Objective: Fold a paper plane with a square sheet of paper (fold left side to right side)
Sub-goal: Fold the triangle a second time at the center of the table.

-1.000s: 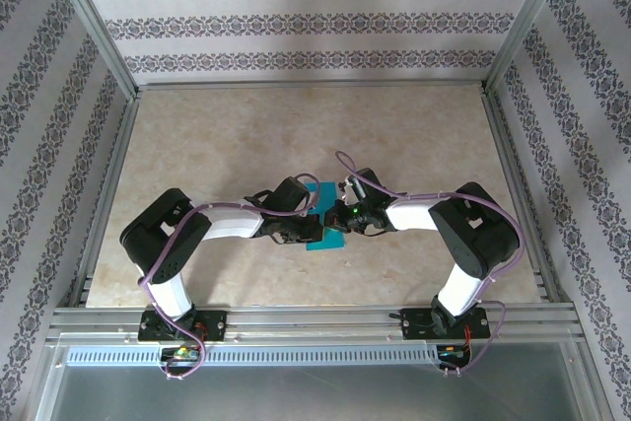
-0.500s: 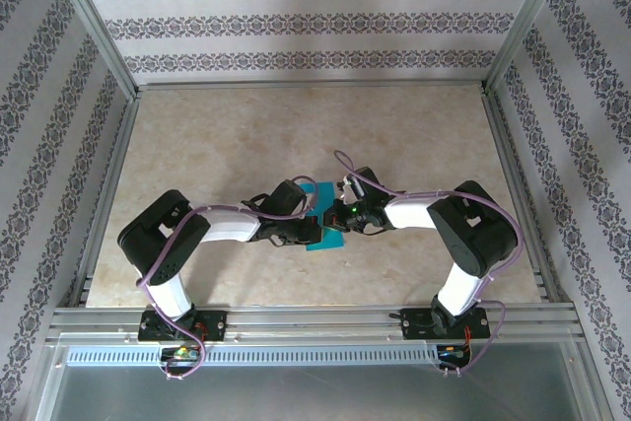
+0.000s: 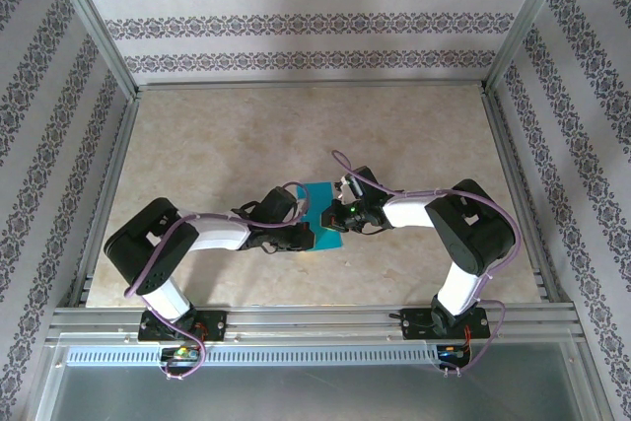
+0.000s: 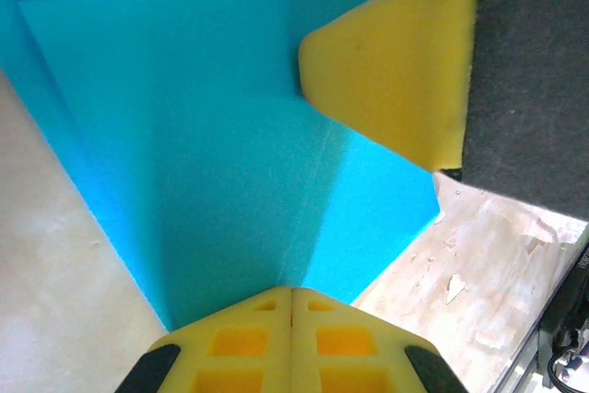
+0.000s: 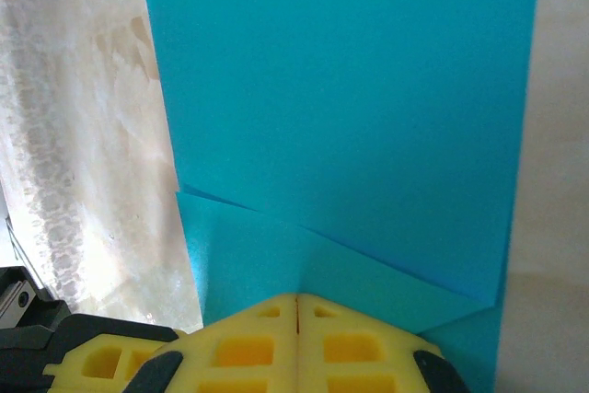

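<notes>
The desk carries the creased paper near its middle, between the two arms. The left tool, fingers together, sits at the paper's left edge. The right tool, also closed, rests on the right side, seemingly pressing rather than pinching.

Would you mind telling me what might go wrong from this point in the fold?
The left gripper and right gripper, both shut, sit very close together at the square sheet of paper, so their fingers might collide. Shut fingertips dragging across the thin sheet could shift or wrinkle it, leaving the fold crooked.
</notes>
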You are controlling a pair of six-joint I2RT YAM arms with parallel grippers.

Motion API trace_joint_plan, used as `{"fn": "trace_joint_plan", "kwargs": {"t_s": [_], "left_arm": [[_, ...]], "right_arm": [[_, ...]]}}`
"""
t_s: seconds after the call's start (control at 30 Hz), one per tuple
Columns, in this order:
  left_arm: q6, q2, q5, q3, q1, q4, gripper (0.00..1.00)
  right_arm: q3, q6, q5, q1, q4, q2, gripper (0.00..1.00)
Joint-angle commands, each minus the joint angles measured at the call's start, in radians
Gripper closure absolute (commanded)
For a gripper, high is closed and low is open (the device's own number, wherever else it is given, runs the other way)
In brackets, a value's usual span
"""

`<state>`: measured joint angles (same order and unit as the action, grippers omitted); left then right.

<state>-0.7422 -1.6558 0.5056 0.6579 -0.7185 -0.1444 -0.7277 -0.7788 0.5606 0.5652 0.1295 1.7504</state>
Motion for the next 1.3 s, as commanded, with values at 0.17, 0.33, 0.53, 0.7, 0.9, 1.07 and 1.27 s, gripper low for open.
{"fn": "trace_joint_plan", "kwargs": {"t_s": [0.17, 0.33, 0.53, 0.7, 0.9, 1.07, 1.27], "left_arm": [[-0.008, 0.011, 0.026, -0.038, 0.002, 0.067, 0.98], [-0.009, 0.013, 0.031, -0.041, -0.005, 0.066, 0.98], [-0.013, 0.023, 0.027, -0.050, -0.015, 0.069, 0.98], [-0.013, 0.036, 0.022, -0.061, -0.021, 0.079, 0.98], [-0.017, 0.047, 0.018, -0.072, -0.032, 0.084, 0.98], [-0.022, 0.050, 0.007, -0.081, -0.036, 0.090, 0.98], [-0.032, 0.077, -0.019, -0.106, -0.038, 0.104, 0.98]], "right_arm": [[0.020, 0.034, -0.094, -0.007, -0.131, 0.067, 1.00], [0.020, 0.032, -0.094, -0.007, -0.131, 0.072, 1.00], [0.021, 0.033, -0.098, -0.007, -0.136, 0.078, 1.00], [0.020, 0.031, -0.100, -0.007, -0.140, 0.079, 1.00], [0.020, 0.033, -0.104, -0.007, -0.143, 0.083, 1.00], [0.019, 0.033, -0.105, -0.007, -0.146, 0.081, 1.00], [0.019, 0.036, -0.103, -0.007, -0.148, 0.080, 1.00]]}}
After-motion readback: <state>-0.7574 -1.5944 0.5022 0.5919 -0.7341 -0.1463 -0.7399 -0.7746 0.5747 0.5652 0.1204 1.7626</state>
